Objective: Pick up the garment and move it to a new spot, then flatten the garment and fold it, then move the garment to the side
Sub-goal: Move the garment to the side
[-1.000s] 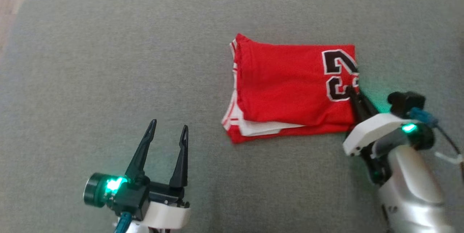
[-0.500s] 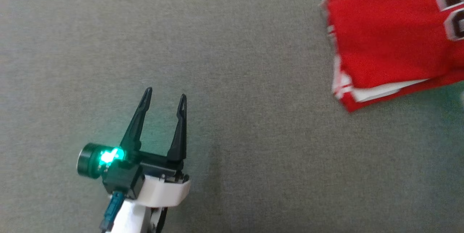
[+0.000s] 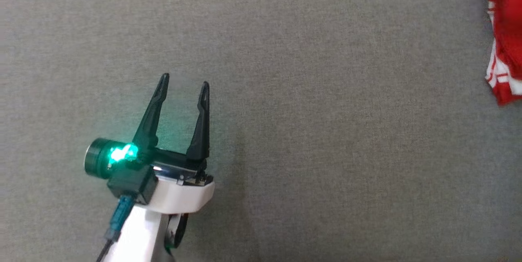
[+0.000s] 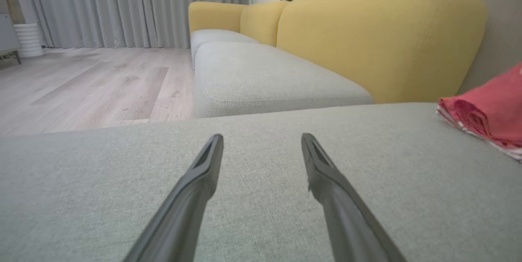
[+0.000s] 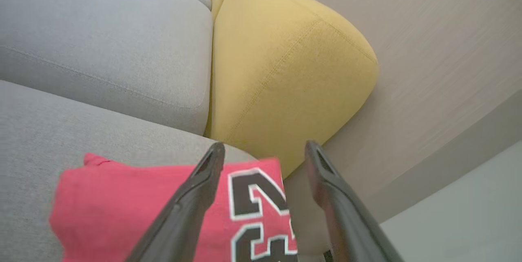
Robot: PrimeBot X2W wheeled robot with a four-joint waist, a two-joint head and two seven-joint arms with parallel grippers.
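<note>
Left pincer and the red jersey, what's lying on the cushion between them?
Nothing. In the head view, bare grey cushion runs from the left pincer to the folded red jersey at the right edge.

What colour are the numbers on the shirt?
The numbers are black, edged white; right wrist view.

I see the garment (image 5: pixel 102 209) folded into a flat, layered rectangle: a red jersey with white trim at its left end and a black, white-edged number on top. It lies loose on the grey cushion (image 3: pixel 285 91), far right, its numbered end at the cushion's edge.
</note>
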